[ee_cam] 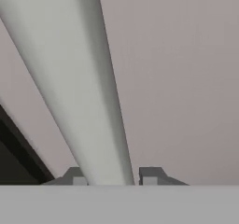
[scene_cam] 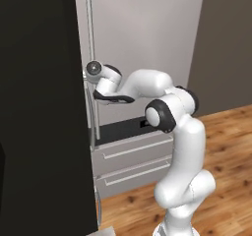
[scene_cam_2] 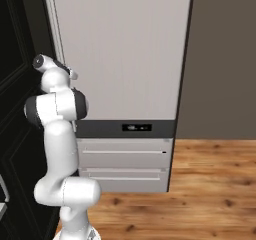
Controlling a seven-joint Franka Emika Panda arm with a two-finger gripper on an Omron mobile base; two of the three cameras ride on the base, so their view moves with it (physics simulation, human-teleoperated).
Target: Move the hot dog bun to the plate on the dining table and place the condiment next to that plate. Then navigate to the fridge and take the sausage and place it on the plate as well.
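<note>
The fridge [scene_cam: 142, 28] stands right in front of me, its pale grey door shut. A long white handle [scene_cam: 89, 28] runs down the door's left edge. My gripper [scene_cam: 90, 78] is at that handle, about halfway down it. In the hand view the handle [ee_cam: 84, 87] is a thick pale bar passing between my fingertips [ee_cam: 151, 175], and my gripper [ee_cam: 112, 177] is shut on it. From the right base view the hand [scene_cam_2: 44, 63] sits at the door's left edge beside the handle [scene_cam_2: 54, 29]. The hot dog bun, plate, dining table, condiment and sausage are out of view.
Two grey drawers [scene_cam: 133, 154] sit below the door, under a dark band with a small display [scene_cam_2: 136, 128]. A tall black panel [scene_cam: 39, 107] rises close on the left. A brown wall [scene_cam_2: 225, 59] and wooden floor [scene_cam_2: 210, 184] lie to the right.
</note>
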